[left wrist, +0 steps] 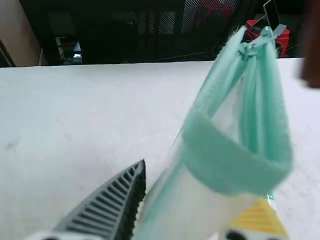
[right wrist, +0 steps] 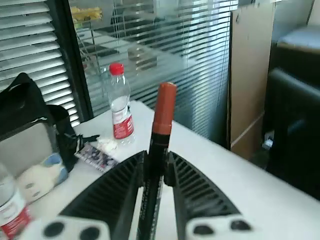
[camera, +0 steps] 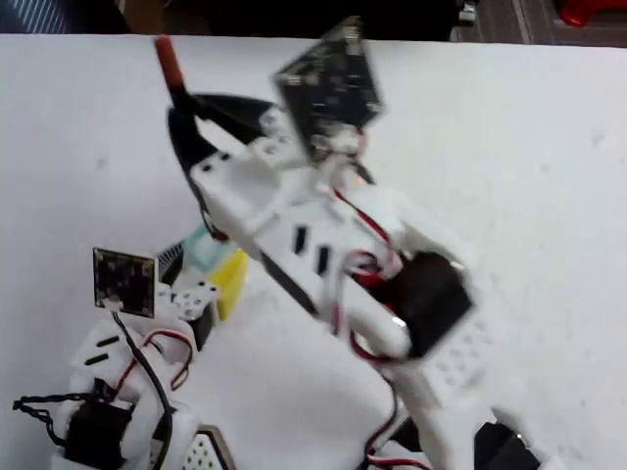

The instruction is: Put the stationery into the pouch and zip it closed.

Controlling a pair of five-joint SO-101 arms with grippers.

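A black marker with a red cap (camera: pixel 168 61) is held high over the far left of the white table (camera: pixel 519 147), and my right gripper (camera: pixel 188 108) is shut on its barrel. In the right wrist view the marker (right wrist: pixel 160 125) stands upright between the two black fingers of that gripper (right wrist: pixel 155 167). A mint-green and clear pouch (camera: pixel 204 248) sits at the near left, below the marker. My left gripper (left wrist: pixel 197 205) is shut on the pouch (left wrist: pixel 230 160), with a grey finger (left wrist: pixel 112 207) on one side and a yellow one (left wrist: pixel 257 220) on the other.
The right arm's white body (camera: pixel 333 255) stretches diagonally across the middle of the table. The left arm's base (camera: pixel 108 401) is at the near left corner. Open white tabletop lies to the right and far left. A water bottle (right wrist: pixel 120 112) and a black bag (right wrist: pixel 30 110) stand on a surface behind.
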